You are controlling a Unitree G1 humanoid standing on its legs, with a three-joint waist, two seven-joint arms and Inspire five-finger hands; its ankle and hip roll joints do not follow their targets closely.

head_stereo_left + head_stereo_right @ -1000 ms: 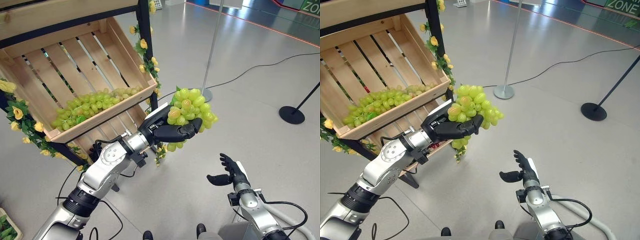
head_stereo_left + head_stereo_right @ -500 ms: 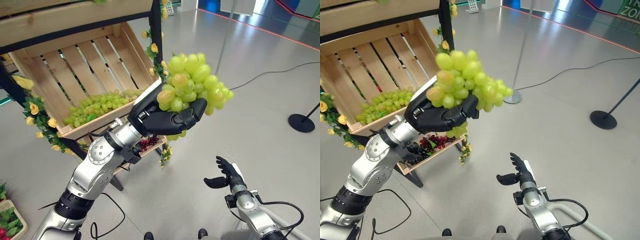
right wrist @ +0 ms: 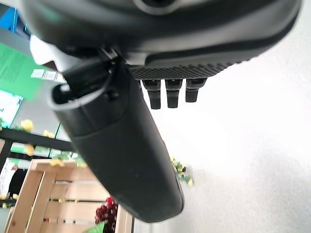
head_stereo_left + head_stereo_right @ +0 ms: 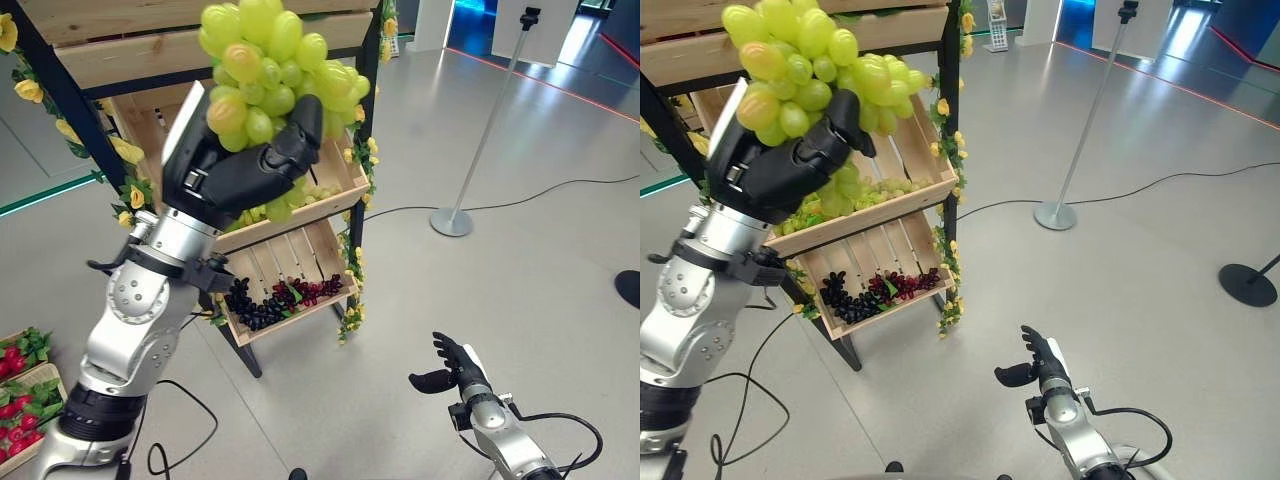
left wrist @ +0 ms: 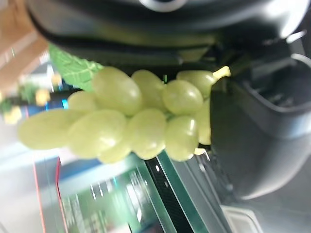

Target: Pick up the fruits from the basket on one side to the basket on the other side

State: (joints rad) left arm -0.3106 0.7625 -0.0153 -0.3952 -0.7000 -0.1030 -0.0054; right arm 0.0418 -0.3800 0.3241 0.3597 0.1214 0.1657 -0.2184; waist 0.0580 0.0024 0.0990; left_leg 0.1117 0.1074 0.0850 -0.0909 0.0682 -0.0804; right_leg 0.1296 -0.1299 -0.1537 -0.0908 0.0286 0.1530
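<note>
- Already the grape bunch (image 4: 270,60) is off the shelf and in the left hand (image 4: 235,175), whose fingers and thumb are curled round its lower part, raised high in front of the wooden rack (image 4: 905,30)
- Relative to the fingers, most of the bunch stands above and past them; in the left wrist view the grapes (image 5: 131,121) sit tight against the palm and spill outward beyond the thumb
- Its long axis looks tilted, running from the palm up and toward the robot's right, with the wider mass at the top; where the stem points I cannot tell
- Behind the hand sits the upper crate (image 4: 335,190) with more green grapes; below it the lower crate (image 4: 290,310) holds dark grapes
- By my reading the carry is the left arm's alone: the right hand (image 4: 452,365) hangs low and well apart, fingers loosely spread and holding nothing
- No receiving basket can be picked out with certainty; a tray of red fruit (image 4: 25,400) lies on the floor at the robot's left
</note>
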